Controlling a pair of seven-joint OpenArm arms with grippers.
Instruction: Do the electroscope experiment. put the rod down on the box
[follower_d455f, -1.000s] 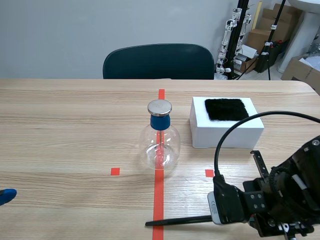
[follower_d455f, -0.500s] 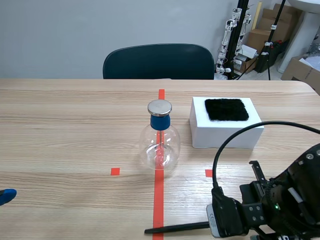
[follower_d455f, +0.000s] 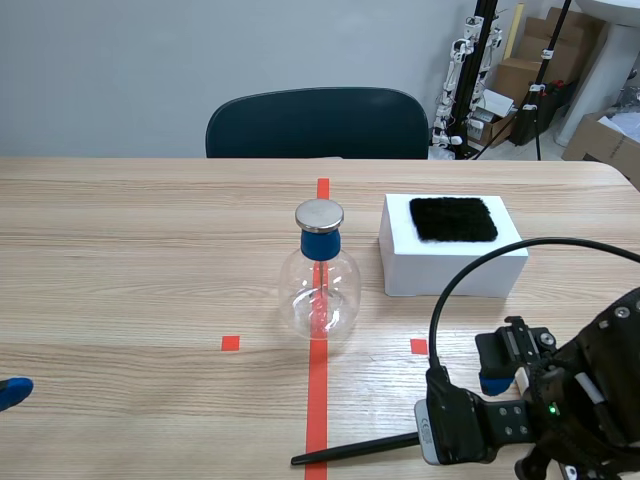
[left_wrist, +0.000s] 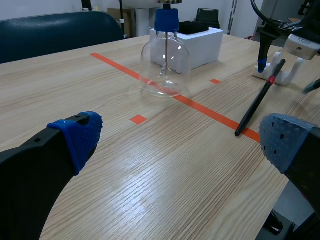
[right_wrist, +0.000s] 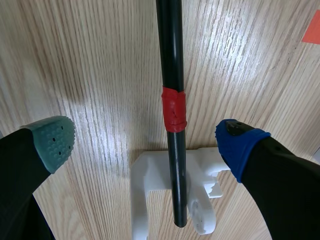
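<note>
My right gripper hangs spread astride the rod, which lies in a white cradle with its tip on the worktop. It isn't on the box beyond, but I've just let go of it here, so I'd say the next move is to back away.

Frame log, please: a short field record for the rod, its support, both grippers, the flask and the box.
rod: black, red band, lying on white stand, tip on table
right gripper: open, fingers either side of rod, apart from it
left gripper: open, holding nothing
flask: upright, beside the box
box: white, black cloth on top, no rod on it
</note>
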